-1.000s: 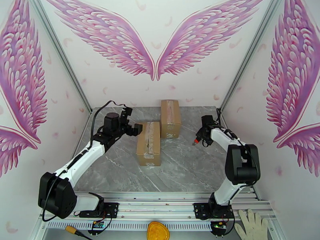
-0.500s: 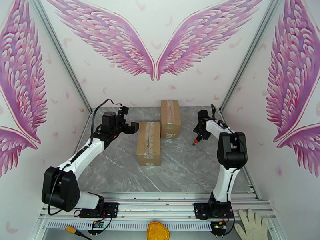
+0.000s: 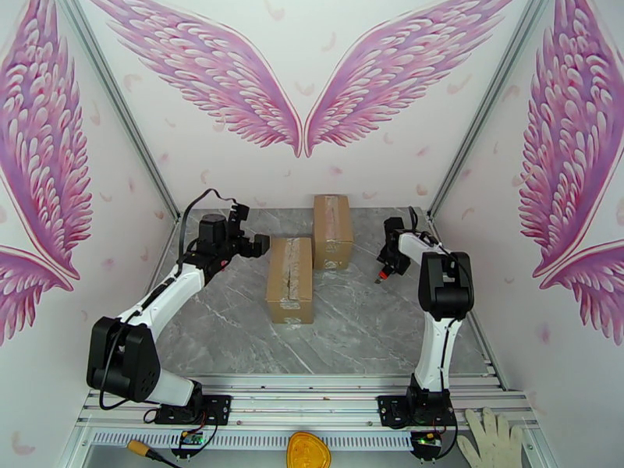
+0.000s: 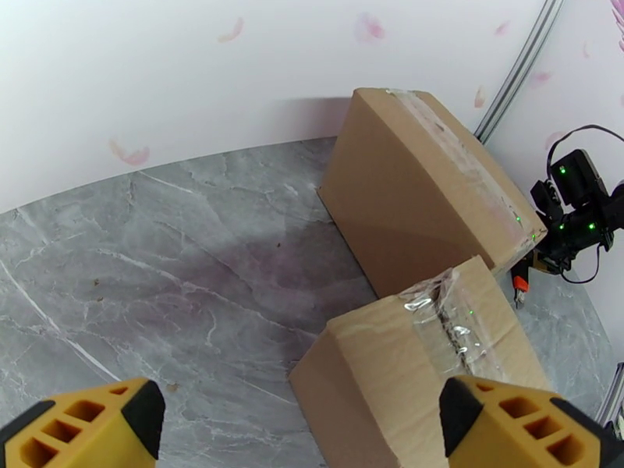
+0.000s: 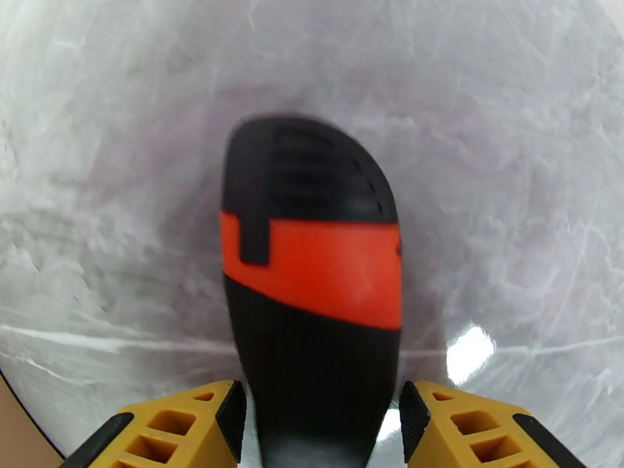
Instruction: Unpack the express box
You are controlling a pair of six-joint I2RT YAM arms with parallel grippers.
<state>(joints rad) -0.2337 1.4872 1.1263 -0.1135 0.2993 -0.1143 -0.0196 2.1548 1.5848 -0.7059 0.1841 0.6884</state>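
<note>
Clamping the cutter [image 5: 312, 290] between the right fingers [image 5: 468, 430], toward the desk's [image 3: 366, 329] right edge, well apart from the taped express box [image 3: 289, 278] mid-desk. Holding the left fingers [image 4: 515, 423] spread wide, empty, near that box's far left corner. Risking dropping the cutter through a loose grip, or shoving the unbraced box instead of slicing tape.

a robot test booth in a lab. white walls [image 3: 312, 181] printed with pink wing murals [image 3: 226, 79] close it in on three sides, joined by bare aluminium posts [image 3: 117, 103]. a left arm [image 3: 168, 294] and a right arm [image 3: 443, 286], white and black, are bolted to an aluminium rail [image 3: 312, 403] at the near edge of a grey marble-look table [image 3: 359, 329] carrying two taped cardboard boxes [image 3: 289, 280]. a work glove [image 3: 491, 440] lies by the rail.
</note>
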